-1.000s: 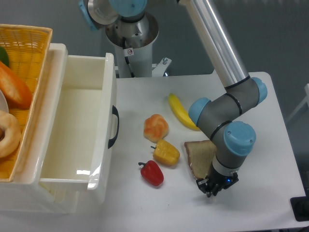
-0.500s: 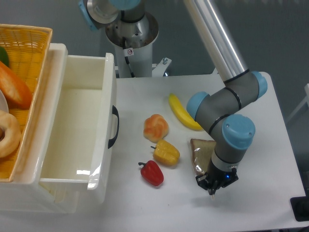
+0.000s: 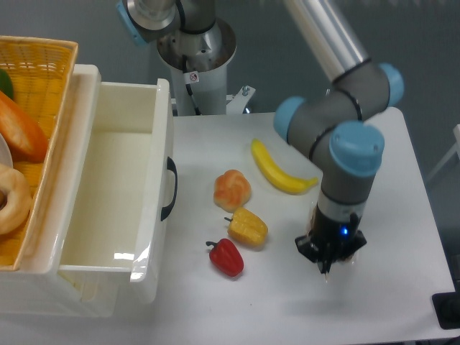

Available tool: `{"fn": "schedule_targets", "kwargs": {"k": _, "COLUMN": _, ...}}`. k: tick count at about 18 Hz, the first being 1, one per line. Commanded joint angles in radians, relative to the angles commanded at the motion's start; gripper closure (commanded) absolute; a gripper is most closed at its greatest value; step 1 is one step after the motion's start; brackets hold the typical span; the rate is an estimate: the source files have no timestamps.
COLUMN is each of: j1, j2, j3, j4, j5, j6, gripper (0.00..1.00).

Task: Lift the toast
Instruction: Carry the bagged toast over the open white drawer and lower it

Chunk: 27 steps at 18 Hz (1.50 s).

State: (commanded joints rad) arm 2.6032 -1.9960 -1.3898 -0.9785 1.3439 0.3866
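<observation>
Yellow banana (image 3: 280, 172), red pepper (image 3: 227, 257)

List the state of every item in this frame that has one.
White plastic drawer: pulled open.
Black two-finger gripper: pointing down, well above the table; jaws closed on the toast.
Plastic-wrapped brown toast slice: held in the gripper.
Yellow banana: lying flat, untouched.

The table (image 3: 402, 215) lies open right of and in front of the claw (image 3: 327, 269); to its left the yellow pepper (image 3: 247, 226), red pepper (image 3: 226, 257) and bun (image 3: 232, 190) crowd, banana (image 3: 279, 171) behind
</observation>
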Motion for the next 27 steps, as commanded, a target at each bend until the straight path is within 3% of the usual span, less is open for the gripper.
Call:
{"fn": "schedule_targets", "kwargs": {"k": 4, "j1": 0.0, "j2": 0.107, "j3": 0.002, "j4": -0.028, "j5": -0.069, "j6": -0.133, "gripper": 1.0}}
{"fn": "schedule_targets", "kwargs": {"k": 10, "j1": -0.017, "j2": 0.187, "j3": 0.011, "j4": -0.026, "j5": -0.215, "j6": -0.208, "gripper": 1.0}}
{"fn": "schedule_targets", "kwargs": {"k": 15, "j1": -0.055, "j2": 0.201, "j3": 0.017, "j4": -0.016, "j5": -0.296, "j6": -0.261, "gripper": 1.0}}
{"fn": "schedule_targets", "kwargs": {"k": 24, "j1": -0.097, "j2": 0.229, "j3": 0.023, "j4": 0.006, "j5": -0.59, "j6": -0.244, "gripper": 1.0}}
{"fn": "schedule_targets", "kwargs": {"k": 27, "j1": -0.126, "j2": 0.23, "j3": 0.028, "j4": 0.009, "j5": -0.617, "j6": -0.244, "gripper": 1.0}}
